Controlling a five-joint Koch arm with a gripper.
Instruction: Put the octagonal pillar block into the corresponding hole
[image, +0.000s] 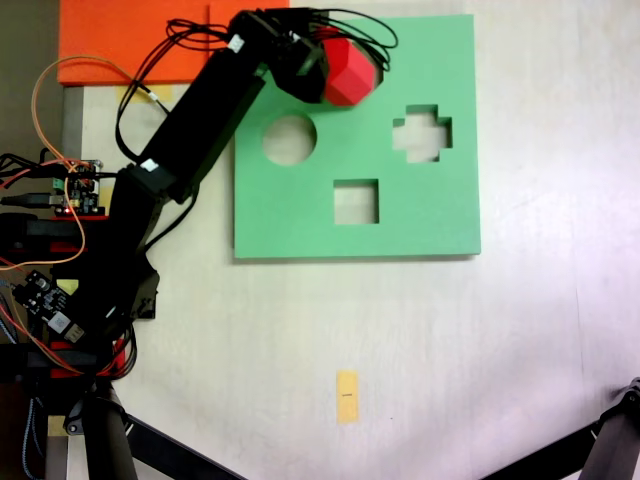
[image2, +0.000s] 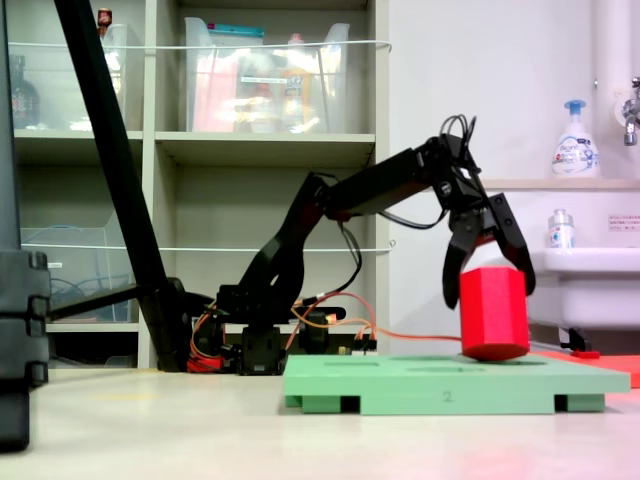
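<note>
**Inspector A:** Nearest item in the top-down fixed view?

**Inspector B:** A yellow tag (image: 346, 396) on the table (image: 520, 330), well apart from the fingers. Next, the green foam board (image: 420, 215): square cutout (image: 356, 202), round cutout (image: 289, 139) and cross cutout (image: 421, 133), all nearer than the fingertips.

**Inspector A:** Gripper?

**Inspector B:** The gripper (image2: 487, 281) is clamped on the octagonal pillar block (image2: 493, 312), one finger (image2: 456, 262) on each flank.

**Inspector A:** Block attitude?

**Inspector B:** Long axis near upright, tilted slightly. Top between the fingers, base pointing down at the board's far portion. Contact with the board cannot be told. The eight-sided hole is hidden beneath it
</note>
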